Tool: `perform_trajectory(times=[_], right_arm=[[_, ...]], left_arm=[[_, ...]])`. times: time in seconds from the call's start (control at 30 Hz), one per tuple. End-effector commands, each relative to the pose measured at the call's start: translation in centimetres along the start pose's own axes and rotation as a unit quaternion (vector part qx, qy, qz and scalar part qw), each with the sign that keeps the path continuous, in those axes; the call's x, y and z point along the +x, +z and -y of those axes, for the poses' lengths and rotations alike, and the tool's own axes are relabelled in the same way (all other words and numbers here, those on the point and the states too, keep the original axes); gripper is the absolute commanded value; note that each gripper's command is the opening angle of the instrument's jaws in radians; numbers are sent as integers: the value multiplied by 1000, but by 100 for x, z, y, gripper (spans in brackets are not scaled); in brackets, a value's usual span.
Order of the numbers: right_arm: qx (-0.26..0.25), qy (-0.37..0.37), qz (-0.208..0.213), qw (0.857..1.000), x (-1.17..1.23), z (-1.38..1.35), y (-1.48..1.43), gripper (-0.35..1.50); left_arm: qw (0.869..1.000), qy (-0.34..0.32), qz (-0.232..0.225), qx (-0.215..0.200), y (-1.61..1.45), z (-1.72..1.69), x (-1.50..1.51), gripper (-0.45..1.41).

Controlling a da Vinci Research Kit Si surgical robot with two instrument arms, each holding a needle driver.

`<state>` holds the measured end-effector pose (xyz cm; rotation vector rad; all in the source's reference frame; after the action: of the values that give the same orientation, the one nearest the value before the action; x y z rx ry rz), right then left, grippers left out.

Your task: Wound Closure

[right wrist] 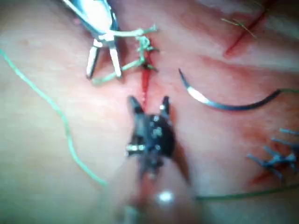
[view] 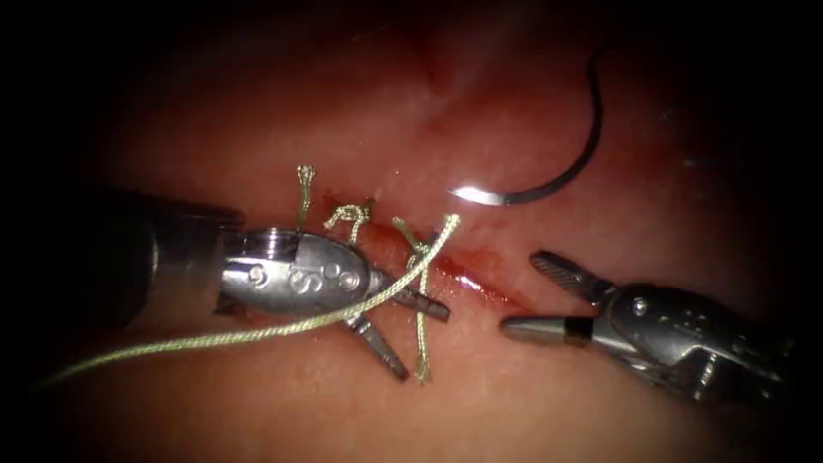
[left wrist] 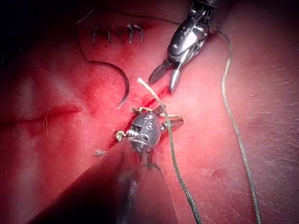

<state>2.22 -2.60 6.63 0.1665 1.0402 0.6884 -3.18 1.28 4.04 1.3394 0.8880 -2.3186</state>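
Note:
The curved needle (view: pixel 576 167) lies free on the tissue (view: pixel 600 394), right of the cut (view: pixel 467 279) and held by neither tool; its tip points left. My left tool (view: pixel 424 343) rests over the cut with jaws spread and nothing gripped. The pale thread (view: pixel 257 333) drapes across its wrist and trails off left. A knot (view: pixel 347 214) with short thread ends sits on the cut just above it. My right tool (view: pixel 521 293) stands open on the right of the cut, holding nothing. In the right wrist view its open jaws (right wrist: pixel 148 101) straddle the red cut line, the needle (right wrist: pixel 224 105) beside them.
A row of finished stitches (left wrist: pixel 117 32) lies farther along the tissue beyond the needle (left wrist: pixel 124 84). A long loose run of thread (left wrist: pixel 236 126) crosses the tissue past my right tool (left wrist: pixel 162 84). Red fluid wets the cut's edges (view: pixel 480 287).

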Motion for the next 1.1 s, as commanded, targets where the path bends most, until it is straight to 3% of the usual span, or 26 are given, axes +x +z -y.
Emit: perform_trajectory(times=[0.03,0.6,0.7,0.8,0.83,0.93,1.1], right_arm=[[1,3,-1,1000,-2,2,9,148],[2,6,-1,1000,-2,2,10,148],[2,6,-1,1000,-2,2,10,148],[2,6,-1,1000,-2,3,11,148],[2,6,-1,1000,-2,2,11,148],[1,6,-1,1000,-2,2,11,148],[1,9,-1,1000,-2,1,12,148]], left_arm=[[1000,0,0,0,6,8,-3,54],[1000,14,0,-7,15,-6,5,42],[1000,15,0,-7,15,-5,5,30],[1000,21,2,-7,17,-6,4,-18],[1000,30,2,-6,18,-6,4,-45],[998,65,8,21,17,-10,4,-45],[996,66,16,52,4,-19,10,-45]])
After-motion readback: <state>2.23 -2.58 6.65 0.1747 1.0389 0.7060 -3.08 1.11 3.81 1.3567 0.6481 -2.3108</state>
